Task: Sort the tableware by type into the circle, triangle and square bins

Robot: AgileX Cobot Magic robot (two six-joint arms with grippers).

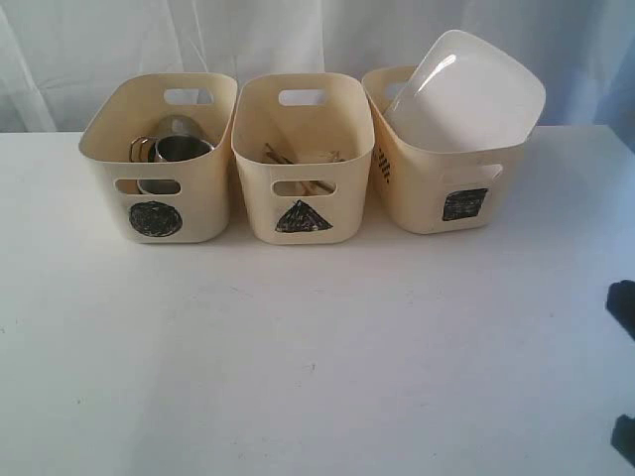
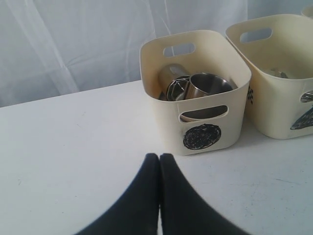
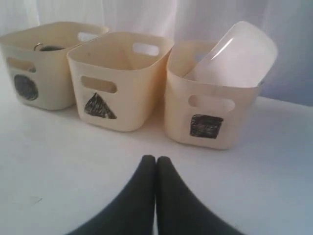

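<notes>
Three cream bins stand in a row at the back of the white table. The circle bin [image 1: 203, 213] [image 2: 230, 105] on the left holds steel mugs [image 1: 181, 149] [image 2: 205, 85]. In the middle, the triangle bin [image 1: 260, 174] [image 3: 142, 83] holds wooden chopsticks [image 1: 281, 156]. A large white square plate [image 1: 466, 94] [image 3: 239, 56] leans tilted in the square bin [image 1: 422, 193] [image 3: 181, 115] on the right. My left gripper [image 2: 159, 156] is shut and empty over the table in front of the circle bin. My right gripper [image 3: 156, 158] is shut and empty, facing the square bin.
A white curtain hangs behind the bins. Dark parts of my right arm [image 1: 623, 307] show at the right edge of the exterior view. The white table [image 1: 298, 357] stretches bare in front of the bins.
</notes>
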